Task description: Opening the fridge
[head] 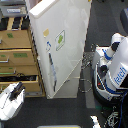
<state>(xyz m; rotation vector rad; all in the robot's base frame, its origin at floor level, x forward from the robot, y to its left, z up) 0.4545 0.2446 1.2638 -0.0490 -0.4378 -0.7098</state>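
The tall white fridge point(70, 50) stands in the middle of the exterior view, seen from above. Its large door carries a green-marked square sticker point(60, 39) and a long dark vertical handle point(52, 72) near the door's left edge. The door looks partly open. My white arm enters at the bottom left, and its dark gripper point(17, 90) hangs to the lower left of the handle, apart from it. The fingers are too small and dark to show how they stand.
A tan wooden drawer cabinet point(17, 55) stands directly to the left of the fridge, close to my gripper. A second white and blue robot point(116, 67) with cables sits on the right of the fridge. The floor is dark carpet point(55, 112).
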